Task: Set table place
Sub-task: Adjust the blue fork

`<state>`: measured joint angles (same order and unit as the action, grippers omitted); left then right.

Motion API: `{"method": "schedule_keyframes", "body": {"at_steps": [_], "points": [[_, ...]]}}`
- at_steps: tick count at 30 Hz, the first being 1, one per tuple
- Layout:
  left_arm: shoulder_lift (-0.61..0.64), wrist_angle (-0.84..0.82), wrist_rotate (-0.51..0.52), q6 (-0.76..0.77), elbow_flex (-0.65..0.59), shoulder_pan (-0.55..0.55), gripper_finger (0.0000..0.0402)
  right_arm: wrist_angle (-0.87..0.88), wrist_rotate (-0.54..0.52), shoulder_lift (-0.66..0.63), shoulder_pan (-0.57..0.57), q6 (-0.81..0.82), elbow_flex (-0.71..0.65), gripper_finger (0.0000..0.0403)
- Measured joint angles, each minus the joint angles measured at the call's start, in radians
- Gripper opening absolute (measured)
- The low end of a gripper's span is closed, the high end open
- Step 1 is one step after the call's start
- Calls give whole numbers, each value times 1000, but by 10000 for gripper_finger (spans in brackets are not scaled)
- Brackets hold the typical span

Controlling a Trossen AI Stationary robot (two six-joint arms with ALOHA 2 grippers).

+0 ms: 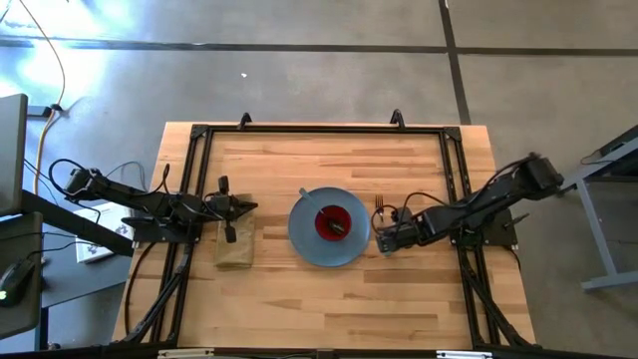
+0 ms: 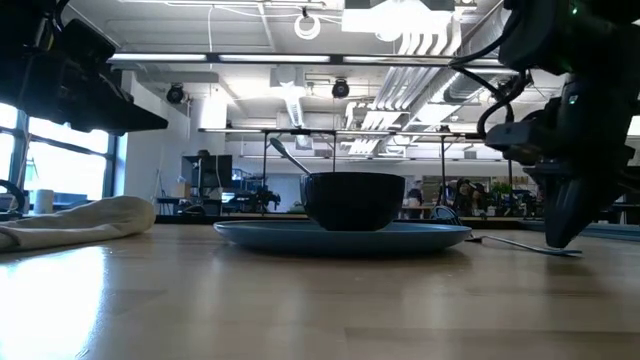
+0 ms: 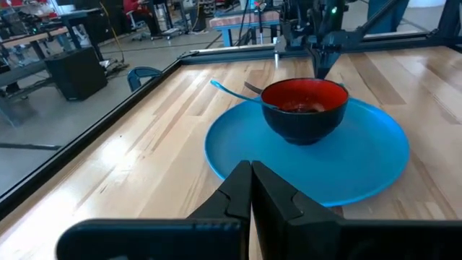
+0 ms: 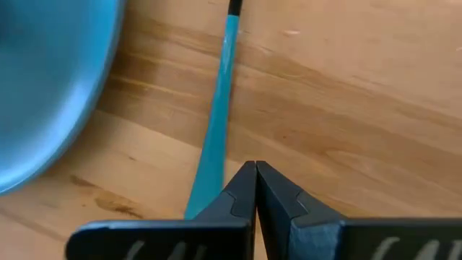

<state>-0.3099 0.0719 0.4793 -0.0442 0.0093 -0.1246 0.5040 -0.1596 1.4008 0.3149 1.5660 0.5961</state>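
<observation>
A blue-grey plate [image 1: 304,239] lies mid-table with a red bowl [image 1: 333,221] on it; both also show in the left wrist view, the plate [image 3: 361,166] under the bowl [image 3: 303,108]. A teal-handled spoon [image 1: 304,193] rests in the bowl, its handle sticking out past the plate's far-left rim. A teal-handled fork [image 1: 380,207] lies flat on the table right of the plate. My right gripper [image 1: 385,240] is shut, low beside the fork's handle [image 4: 216,123]. My left gripper [image 1: 249,207] is shut and empty, raised over a tan folded cloth [image 1: 235,247] left of the plate. My right gripper's shut fingers [image 4: 238,195] come down from above right beside the near end of the fork's handle [image 4: 204,173]. I cannot tell whether they touch it. The fork lies flat on the wood.
A black rail frame [image 1: 199,135] edges the tabletop. Bare wood lies near and far of the plate [image 1: 329,309]. The cloth [image 2: 80,220] shows as a low mound at the left of the low view.
</observation>
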Motion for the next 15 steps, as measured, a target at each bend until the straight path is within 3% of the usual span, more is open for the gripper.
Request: {"method": "schedule_keyframes", "body": {"at_steps": [15], "points": [[0,0,0,-1,0,0,0,-59,5,34,0,50,1,0]]}}
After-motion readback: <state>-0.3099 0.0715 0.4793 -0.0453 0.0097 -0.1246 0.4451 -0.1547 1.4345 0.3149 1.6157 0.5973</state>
